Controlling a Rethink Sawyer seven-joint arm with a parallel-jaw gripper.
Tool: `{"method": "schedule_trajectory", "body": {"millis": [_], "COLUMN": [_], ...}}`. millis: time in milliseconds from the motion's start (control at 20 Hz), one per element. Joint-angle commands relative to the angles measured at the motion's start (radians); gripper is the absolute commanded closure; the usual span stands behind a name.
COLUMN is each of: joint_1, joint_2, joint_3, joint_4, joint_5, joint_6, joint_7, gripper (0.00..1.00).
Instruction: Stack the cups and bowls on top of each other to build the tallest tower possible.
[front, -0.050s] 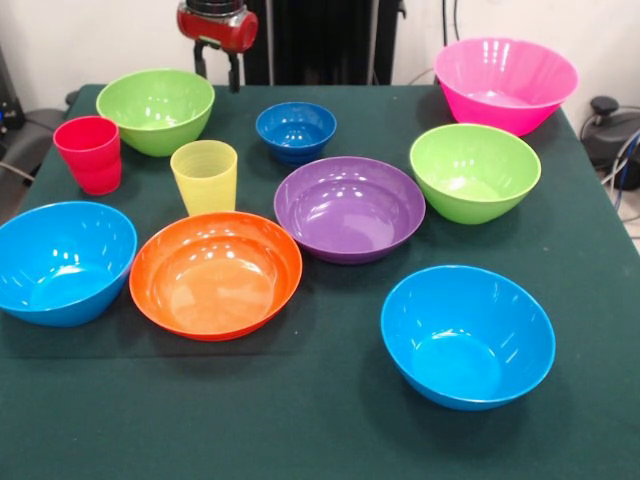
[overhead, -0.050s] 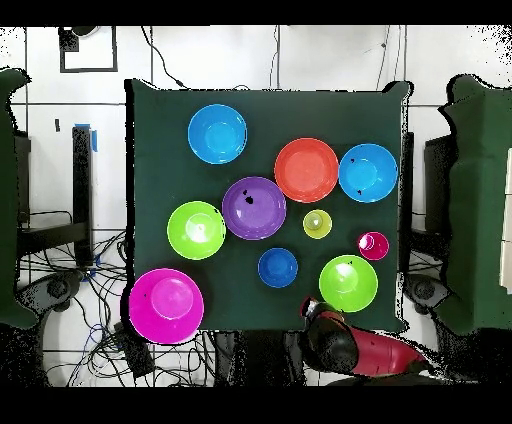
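No stacking begun. Pincer (front, -0.050s: 217, 68) hangs parted, empty, beyond the glossy lime green plastic bowl (front, -0.050s: 156, 108); advise gripping its rim squarely.

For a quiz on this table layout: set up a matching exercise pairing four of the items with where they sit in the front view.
Items:
1. pink bowl
2. red cup
3. orange bowl
4. small dark blue bowl

Places:
A. directly in front of the yellow cup
B. far right corner of the table
C. beside the left green bowl, at the left edge
D. just behind the purple bowl

Pairs: 1-B, 2-C, 3-A, 4-D
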Motion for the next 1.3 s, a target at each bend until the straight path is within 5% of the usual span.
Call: {"method": "schedule_trajectory", "body": {"millis": [50, 1300], "joint_1": [0.023, -0.026], "joint_2": [0.040, -0.137], "joint_3": [0.058, 0.164], "joint_4": [-0.106, 0.046], "joint_5": [-0.037, 0.029], "joint_6": [-0.046, 0.130], "joint_7": [0.064, 0.068], "gripper": [0.00, 0.00]}}
